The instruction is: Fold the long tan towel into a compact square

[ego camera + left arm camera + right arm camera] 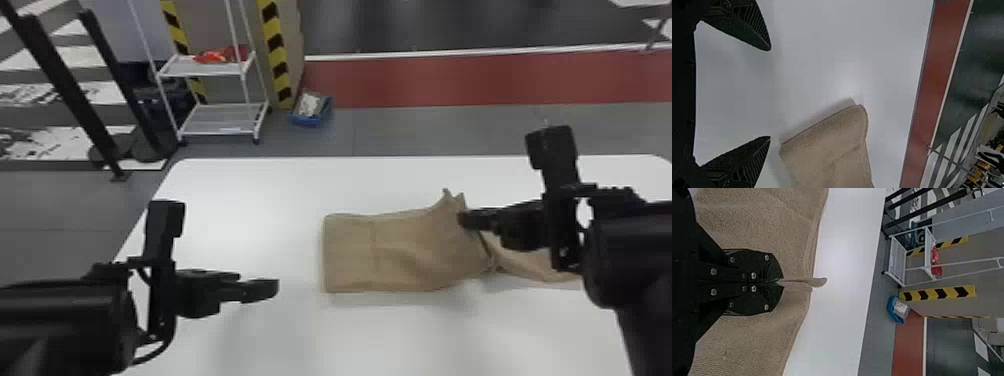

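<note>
One long tan towel (400, 257), lying on the white table (240, 195), from about the middle toward the robot's right. Its left end is flat and squared, with straight edges and a crease running across it; in the left wrist view that end looks thick at the rim. Its middle is drawn up into a peak near the far edge, with loose, soft wrinkles around it. The remainder runs on to the right, lower and slanting, partly hidden by the right arm.

One right gripper (467, 220), black, at the raised part of the towel. Its two flat fingers are pressed together on a gathered ridge of the cloth, and a small tip of fabric (820, 282) pokes out past them.

One left gripper (260, 287), black, over the table on the robot's left. Its fingers (752, 29) are spread wide with nothing between them, away from the towel's squared end.

Beyond the table: one white wheeled rack (220, 120), holding red items (215, 56) on a shelf; yellow-and-black striped strips (275, 50); one blue bin (310, 120) on the floor; one red floor band (450, 80).
</note>
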